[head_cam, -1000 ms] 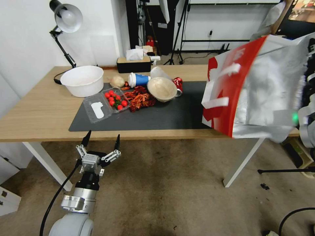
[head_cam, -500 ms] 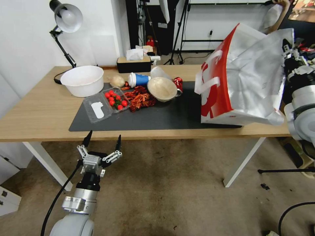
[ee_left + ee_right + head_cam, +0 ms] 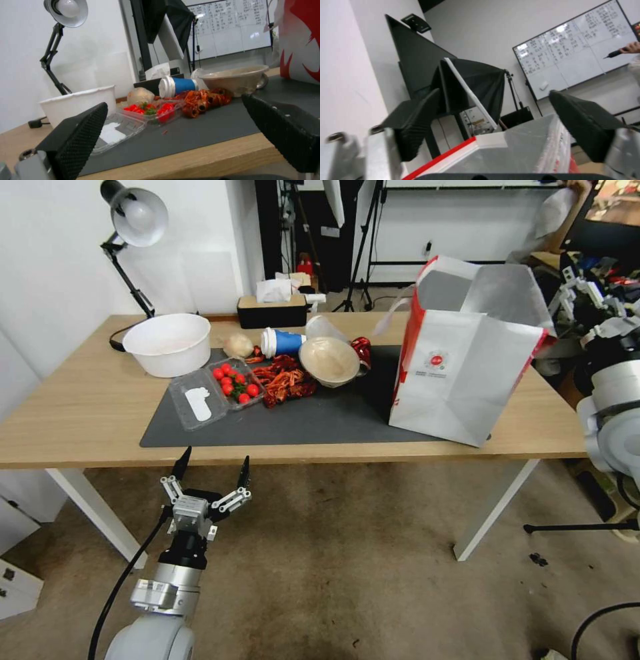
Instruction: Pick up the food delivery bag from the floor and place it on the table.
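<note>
right hand (image 3: 579, 290) released beside one food delivery bag (image 3: 460, 373) upright on table (image 3: 80, 407), left hand (image 3: 212, 468) spread below

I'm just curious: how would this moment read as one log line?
bag: upright on table, released | right gripper: open, beside bag top | left gripper: open, idle below table edge

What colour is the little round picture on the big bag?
Red, on the food delivery bag's white front; clearest in the head view.

Head view looks down across the table (image 3: 87, 420); the low, close left wrist view shares it
</note>
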